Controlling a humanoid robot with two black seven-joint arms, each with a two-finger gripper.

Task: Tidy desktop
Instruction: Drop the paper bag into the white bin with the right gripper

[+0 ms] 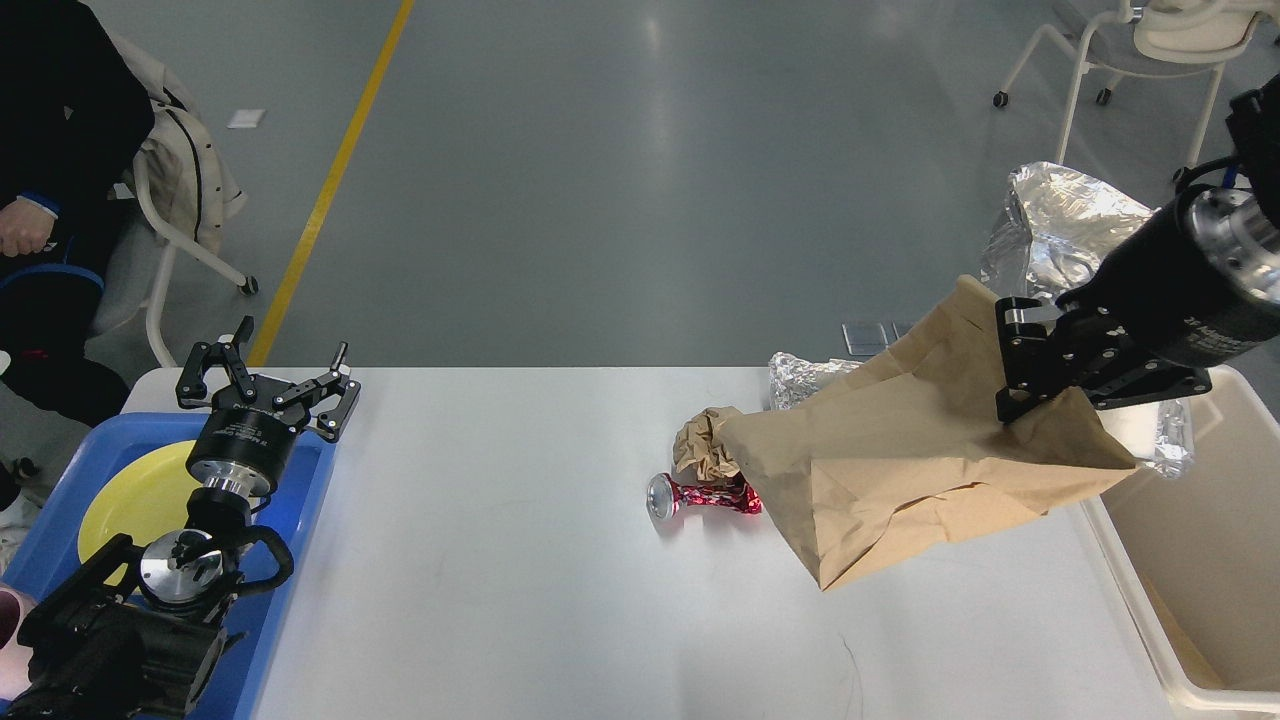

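Desktop clutter sits toward the right half of the white table [520, 560], which fills the near part of the view. The right claw [1020, 405] is pinched closed on the upper edge of a brown paper bag [900, 470], holding it lifted and tilted, with its lower corner hanging well above the table surface. A sheet of crumpled silver foil [1070, 230] rises behind that claw, and its lower end shows just right of the bag; I cannot tell whether the claw grips it too. A second piece of foil [800, 378] lies at the far table edge, partly hidden by the bag. A crumpled brown paper ball [700, 450] rests just left of the bag, with a crushed red can [690, 496] lying on its side just near of it. A cream bin [1200, 560] stands at the right edge. At far left, the left claw [268, 380] hovers with fingers spread open over a blue tray [300, 520] holding a yellow plate [130, 505].
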